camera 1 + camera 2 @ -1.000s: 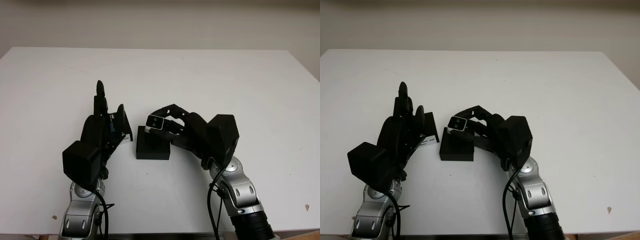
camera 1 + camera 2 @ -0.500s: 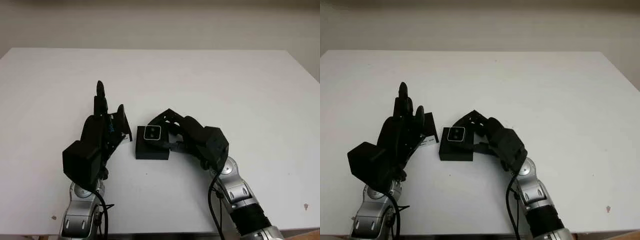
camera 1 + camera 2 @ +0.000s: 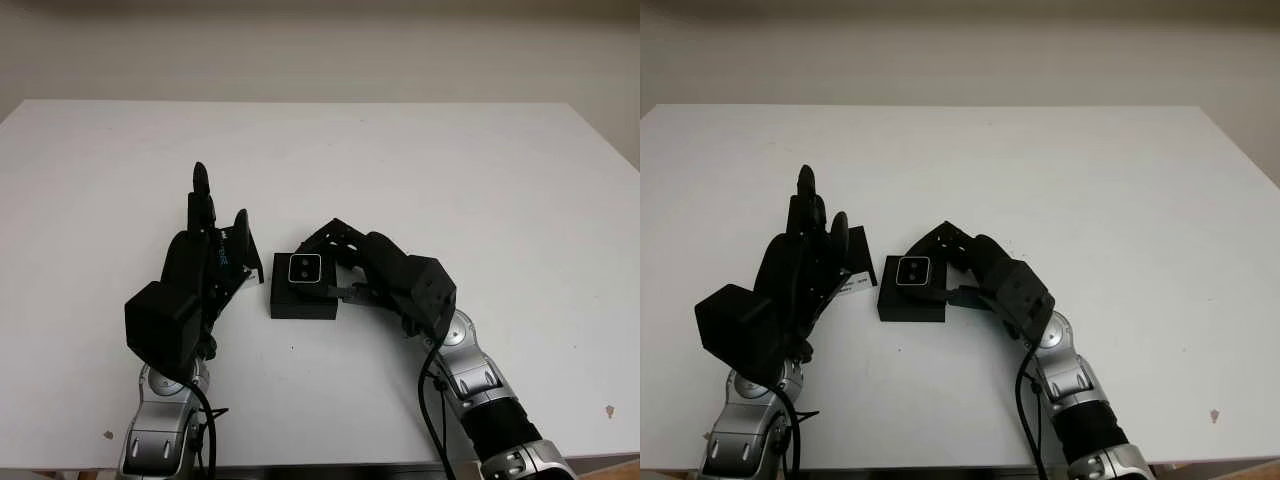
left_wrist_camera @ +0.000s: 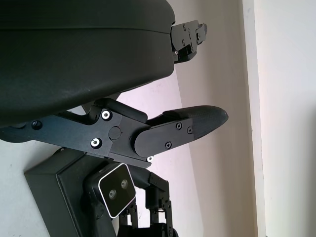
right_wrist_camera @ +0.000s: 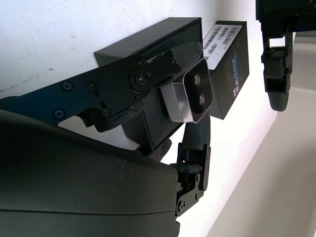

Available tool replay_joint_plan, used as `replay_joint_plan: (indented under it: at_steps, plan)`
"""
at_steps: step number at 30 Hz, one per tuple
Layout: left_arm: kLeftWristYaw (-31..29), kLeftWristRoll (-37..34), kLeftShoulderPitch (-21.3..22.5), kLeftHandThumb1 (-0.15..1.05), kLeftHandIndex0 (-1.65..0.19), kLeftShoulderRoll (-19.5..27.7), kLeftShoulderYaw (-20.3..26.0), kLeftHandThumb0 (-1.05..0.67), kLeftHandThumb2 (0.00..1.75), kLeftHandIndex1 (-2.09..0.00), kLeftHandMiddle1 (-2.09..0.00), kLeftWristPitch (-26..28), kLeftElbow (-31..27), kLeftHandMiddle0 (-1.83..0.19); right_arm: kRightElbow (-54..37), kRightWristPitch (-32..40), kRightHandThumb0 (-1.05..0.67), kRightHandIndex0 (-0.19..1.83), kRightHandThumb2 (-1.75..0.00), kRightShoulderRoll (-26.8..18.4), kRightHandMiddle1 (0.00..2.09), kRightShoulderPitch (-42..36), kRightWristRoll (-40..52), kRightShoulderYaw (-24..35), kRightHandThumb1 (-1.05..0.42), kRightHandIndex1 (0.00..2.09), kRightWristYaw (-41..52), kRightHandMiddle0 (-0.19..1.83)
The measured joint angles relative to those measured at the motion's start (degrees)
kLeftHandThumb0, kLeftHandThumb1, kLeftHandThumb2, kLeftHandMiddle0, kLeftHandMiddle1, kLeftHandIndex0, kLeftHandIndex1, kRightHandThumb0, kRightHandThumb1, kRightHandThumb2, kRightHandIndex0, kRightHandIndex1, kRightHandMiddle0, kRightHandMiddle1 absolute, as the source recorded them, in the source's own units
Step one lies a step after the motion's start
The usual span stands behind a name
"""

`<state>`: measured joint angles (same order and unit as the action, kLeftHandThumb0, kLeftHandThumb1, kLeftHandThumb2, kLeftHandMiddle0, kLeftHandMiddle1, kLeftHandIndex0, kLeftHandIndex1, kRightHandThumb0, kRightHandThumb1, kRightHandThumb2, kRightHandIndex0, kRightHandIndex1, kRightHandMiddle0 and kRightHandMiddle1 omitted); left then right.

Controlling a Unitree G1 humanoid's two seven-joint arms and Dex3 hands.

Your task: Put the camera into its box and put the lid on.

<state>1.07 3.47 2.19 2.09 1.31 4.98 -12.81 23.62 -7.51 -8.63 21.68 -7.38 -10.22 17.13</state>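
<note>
The black box (image 3: 300, 302) stands open at the table's middle. The small camera (image 3: 304, 268), with its white-rimmed black two-lens face turned up, sits at the far end of the box. My right hand (image 3: 322, 262) is shut on the camera, with fingers on either side of it (image 5: 193, 96). The black lid (image 3: 856, 266), with a white barcode label (image 5: 217, 37), lies just left of the box. My left hand (image 3: 205, 250) is open, its fingers stretched over the lid. Whether it touches the lid is hidden.
The white table (image 3: 450, 170) stretches wide behind and to both sides of the hands. Its front edge (image 3: 330, 465) runs close below the arms. A pale wall stands beyond the far edge.
My right hand has lowered the camera from above the box's far edge down into the box, and its wrist has dropped. The left hand and the lid have not moved.
</note>
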Motion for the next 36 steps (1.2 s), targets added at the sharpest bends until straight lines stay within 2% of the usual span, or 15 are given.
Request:
replay_joint_plan:
  at_steps: [8,11,13,14,15,17,22,32,36]
  plan:
    - [-0.01,-0.01,-0.13,1.05,0.18,0.01,0.01,-0.6,0.63,-0.05,-0.06,0.15,-0.32,0.16,-0.69,0.74,-0.46,0.23,-0.06,-1.03,1.56,0.47,-1.25,-0.68,-0.96,0.19,2.13,0.33]
    - [0.06,0.27,-0.14,1.05,0.18,0.02,0.0,-0.6,0.63,-0.06,-0.06,0.54,-0.64,0.16,-2.28,2.69,-0.48,0.2,-0.06,-2.03,1.4,0.91,-2.01,-1.58,-0.98,0.14,4.14,0.24]
    - [0.07,0.39,-0.16,1.05,0.18,0.04,0.01,-0.59,0.63,-0.06,-0.06,0.61,-0.7,0.16,-3.68,4.09,-0.52,0.14,-0.05,-2.77,1.06,1.14,-2.93,-2.3,-0.98,0.08,5.34,0.14]
    - [0.06,0.39,-0.17,1.05,0.18,0.05,0.02,-0.59,0.63,-0.06,-0.06,0.62,-0.72,0.16,-4.61,4.93,-0.54,0.07,-0.05,-3.26,0.7,1.17,-3.3,-2.68,-0.96,0.06,6.08,0.1]
    - [0.06,0.41,-0.18,1.05,0.18,0.06,0.02,-0.6,0.63,-0.06,-0.06,0.67,-0.75,0.15,-5.55,5.84,-0.54,0.03,-0.05,-3.6,0.5,1.16,-3.68,-3.05,-0.95,0.05,6.74,0.1]
    - [0.06,0.54,-0.22,1.05,0.17,0.1,0.01,-0.59,0.63,-0.06,-0.06,0.81,-0.81,0.15,-7.12,7.3,-0.55,-0.04,-0.05,-4.1,0.28,1.02,-4.34,-3.71,-0.93,0.03,7.29,0.07]
    - [0.04,0.39,-0.38,1.05,0.17,0.11,0.06,-0.59,0.63,-0.06,-0.06,1.1,-0.96,0.15,-9.02,7.5,-0.58,-0.08,-0.05,-4.35,0.17,-0.22,-5.25,-4.28,-0.91,0.02,6.66,0.04]
    - [-0.08,0.38,-0.38,1.05,0.17,0.26,0.07,-0.59,0.63,-0.06,-0.05,1.29,-0.97,0.15,-9.19,2.47,-0.62,-0.13,-0.05,-4.63,0.08,-2.28,-6.58,-4.94,-0.92,0.02,3.81,-0.03]
    - [-0.09,0.17,-0.39,1.05,0.17,0.3,0.08,-0.59,0.62,-0.06,-0.05,1.49,-1.01,0.15,-9.61,0.93,-0.69,-0.18,-0.06,-5.2,0.04,-2.83,-7.39,-4.86,-0.93,0.01,2.79,-0.11]
